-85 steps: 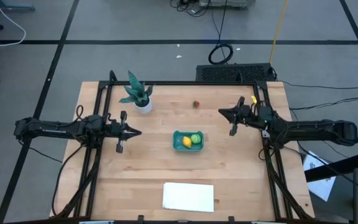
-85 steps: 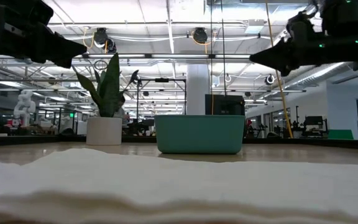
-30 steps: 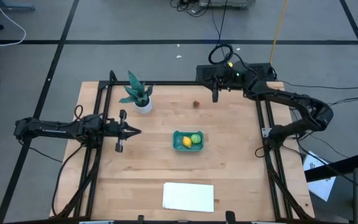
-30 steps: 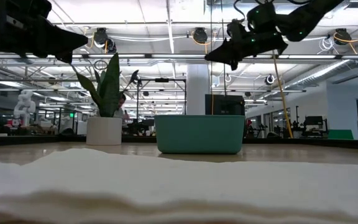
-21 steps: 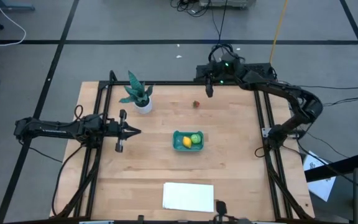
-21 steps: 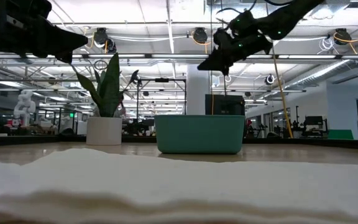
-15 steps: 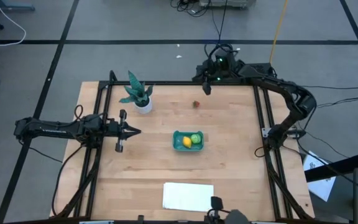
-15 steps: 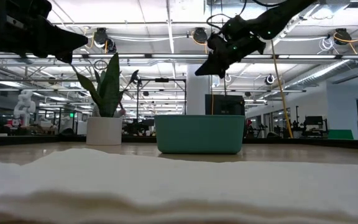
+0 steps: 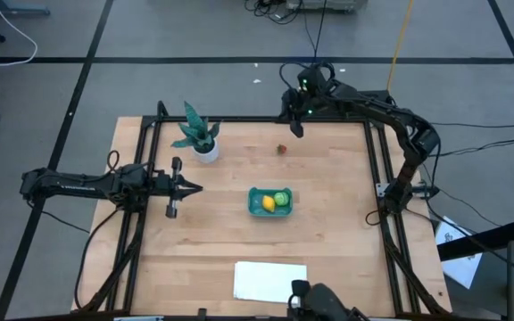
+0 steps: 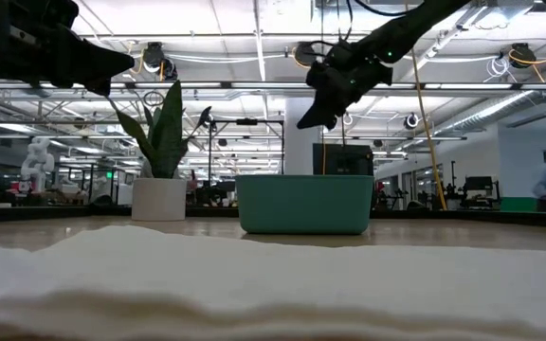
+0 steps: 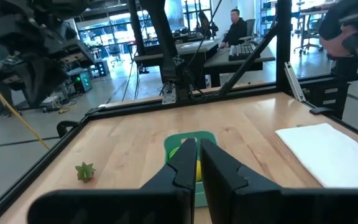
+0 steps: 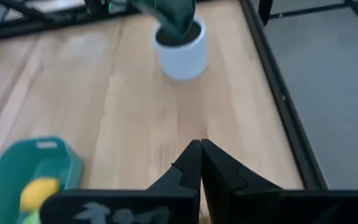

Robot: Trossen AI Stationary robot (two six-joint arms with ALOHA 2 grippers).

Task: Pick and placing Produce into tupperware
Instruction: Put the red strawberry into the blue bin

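The teal tupperware (image 9: 269,201) sits mid-bench with the yellow lemon (image 9: 267,203) and green ball (image 9: 280,198) inside. The tiny red piece (image 9: 282,149) lies alone on the bench (image 9: 328,232) near the far edge. The right end effector (image 9: 298,130) hangs near it, fingers together and empty; the left end effector (image 9: 196,188), also pinched together, waits left of the tupperware.

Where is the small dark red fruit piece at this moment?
In the high view the dark red piece lies loose on the bare wood toward the table's far edge, between the potted plant and the right tool, outside the teal container.
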